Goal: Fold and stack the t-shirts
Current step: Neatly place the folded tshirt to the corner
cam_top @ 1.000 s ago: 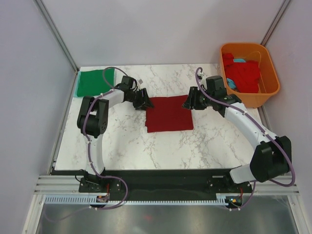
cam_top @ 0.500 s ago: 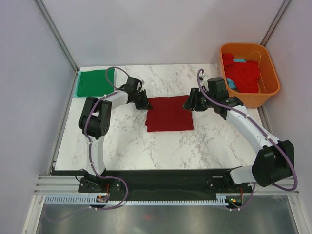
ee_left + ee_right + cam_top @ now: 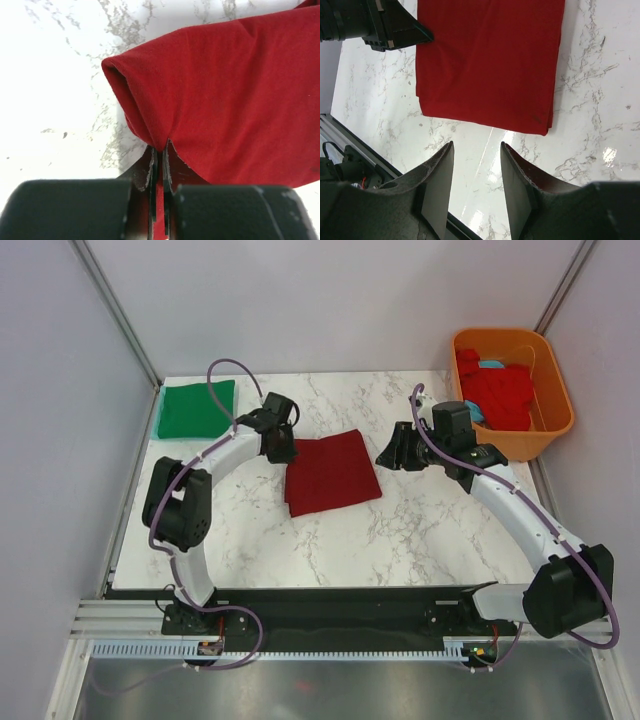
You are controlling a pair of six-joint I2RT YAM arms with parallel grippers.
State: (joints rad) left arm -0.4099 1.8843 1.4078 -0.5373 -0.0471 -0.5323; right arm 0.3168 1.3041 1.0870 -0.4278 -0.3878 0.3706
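White marble table (image 3: pixel 420 530), folded maroon t-shirt (image 3: pixel 330 473) mid-table, folded green t-shirt (image 3: pixel 197 408) at far-left corner

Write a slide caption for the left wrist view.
Left claw shut on the edge of the folded dark red t-shirt on the white marble table.

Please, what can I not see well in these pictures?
Top view: in the orange tub, the red shirt covers what lies under it; only bits of a blue shirt show.
Left wrist view: the frame edge cuts off the dark red shirt, and the left fingers hide its pinched edge.
Right wrist view: the top edge cuts off that shirt.
Top view: the green shirt is too small to count its layers.
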